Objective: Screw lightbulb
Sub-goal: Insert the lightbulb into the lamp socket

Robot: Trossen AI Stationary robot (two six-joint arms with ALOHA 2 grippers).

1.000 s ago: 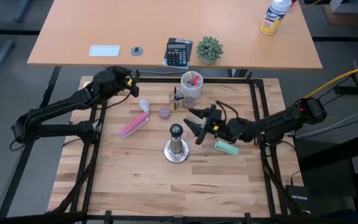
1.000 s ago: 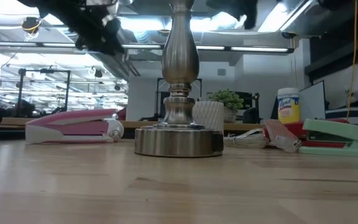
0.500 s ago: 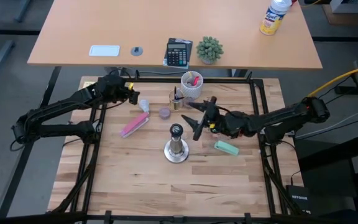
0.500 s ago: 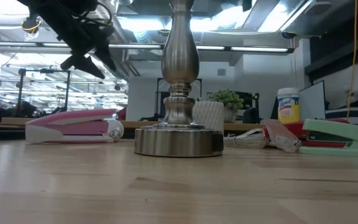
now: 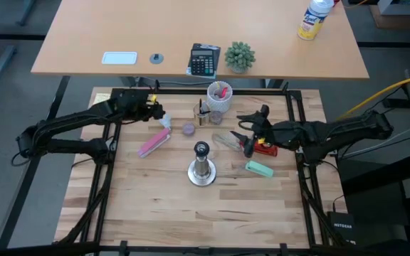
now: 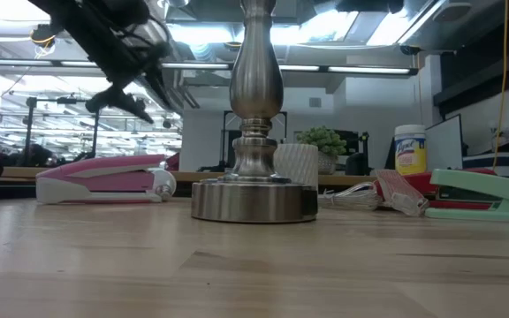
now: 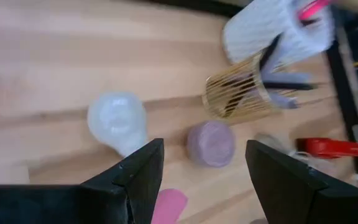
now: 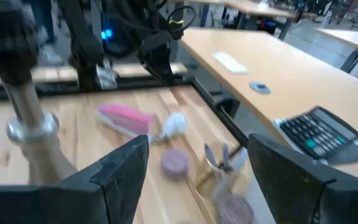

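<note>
The lightbulb point(image 5: 164, 119), white and frosted, lies on its side on the table at the far left, next to the pink stapler point(image 5: 154, 142); it also shows in the left wrist view point(image 7: 117, 118). The silver socket stand point(image 5: 202, 168) stands upright on its round base mid-table. My left gripper point(image 5: 158, 110) is open, hovering well above the table to the left of the bulb, and touches nothing. My right gripper point(image 5: 242, 129) is open and empty in the air, to the right of the stand.
A purple cap point(image 5: 188, 129), a gold wire pen holder point(image 5: 202, 114) and a white cup point(image 5: 219, 95) sit between the bulb and my right gripper. A green stapler point(image 5: 259, 168) and a red object point(image 5: 265, 148) lie right of the stand.
My left gripper has moved toward the table's near edge and down, closer to the lightbulb, staying open. My right gripper has drawn back from beside the stand toward the table's far right, staying open. The bulb and the stand have not moved.
</note>
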